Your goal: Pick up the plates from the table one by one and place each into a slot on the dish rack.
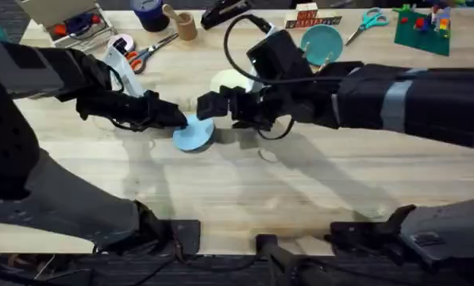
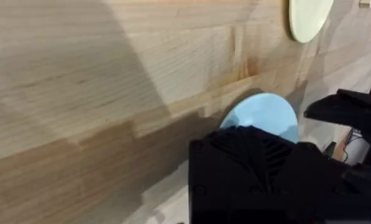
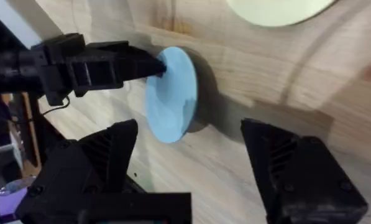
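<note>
Looking down from overhead, you had both arms meeting near the middle of the table (image 1: 244, 191), over the light blue plate (image 1: 194, 135). Your left gripper (image 1: 181, 119) reached in from the left, and its fingers were pinched on the rim of that plate; in the right wrist view the black fingertips (image 3: 149, 64) closed on the plate's upper edge (image 3: 171, 93), and the plate stood tilted on its edge, its lower rim close to the wood, though you could not tell whether it touched. Your right gripper (image 1: 207, 106) came in from the right, just beside the plate. Its jaws stood wide apart, with the blue plate between and beyond them in its own wrist view, and nothing was held in them. The cream plate (image 1: 231, 81) lay flat on the table just behind the right gripper, apart from the blue one; the left wrist view showed its edge (image 2: 309, 18) further along the planks. A darker teal plate (image 1: 322, 44) sat near the table's far edge.
</note>
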Available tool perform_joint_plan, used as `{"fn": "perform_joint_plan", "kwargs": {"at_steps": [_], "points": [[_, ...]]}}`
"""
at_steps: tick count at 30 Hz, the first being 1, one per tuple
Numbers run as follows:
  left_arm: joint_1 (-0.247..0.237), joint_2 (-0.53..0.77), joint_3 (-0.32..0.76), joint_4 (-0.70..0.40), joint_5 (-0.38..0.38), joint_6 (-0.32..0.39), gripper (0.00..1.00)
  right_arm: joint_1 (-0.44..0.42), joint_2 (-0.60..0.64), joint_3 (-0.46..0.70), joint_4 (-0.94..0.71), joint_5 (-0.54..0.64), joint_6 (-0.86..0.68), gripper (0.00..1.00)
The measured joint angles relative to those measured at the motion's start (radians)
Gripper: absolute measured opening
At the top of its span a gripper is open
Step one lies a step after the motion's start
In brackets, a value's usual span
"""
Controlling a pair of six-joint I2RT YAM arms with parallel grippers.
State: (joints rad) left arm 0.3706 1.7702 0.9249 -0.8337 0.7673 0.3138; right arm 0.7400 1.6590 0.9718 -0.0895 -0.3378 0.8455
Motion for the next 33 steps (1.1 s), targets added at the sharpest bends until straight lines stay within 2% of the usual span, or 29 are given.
{"fn": "perform_joint_plan", "kwargs": {"at_steps": [10, 29, 33], "points": [[0.0, 0.001, 0.0, 0.001, 0.0, 0.0, 0.041, 0.041, 0.095, 0.0, 0.097, 0.0, 0.062, 0.995], [0.0, 0.016, 0.005, 0.01, 0.022, 0.001, 0.041, 0.069, 0.128, 0.0, 0.188, 0.0, 0.121, 0.995], [0.0, 0.016, 0.005, 0.01, 0.022, 0.001, 0.041, 0.069, 0.145, 0.0, 0.228, -0.001, 0.138, 0.969]]}}
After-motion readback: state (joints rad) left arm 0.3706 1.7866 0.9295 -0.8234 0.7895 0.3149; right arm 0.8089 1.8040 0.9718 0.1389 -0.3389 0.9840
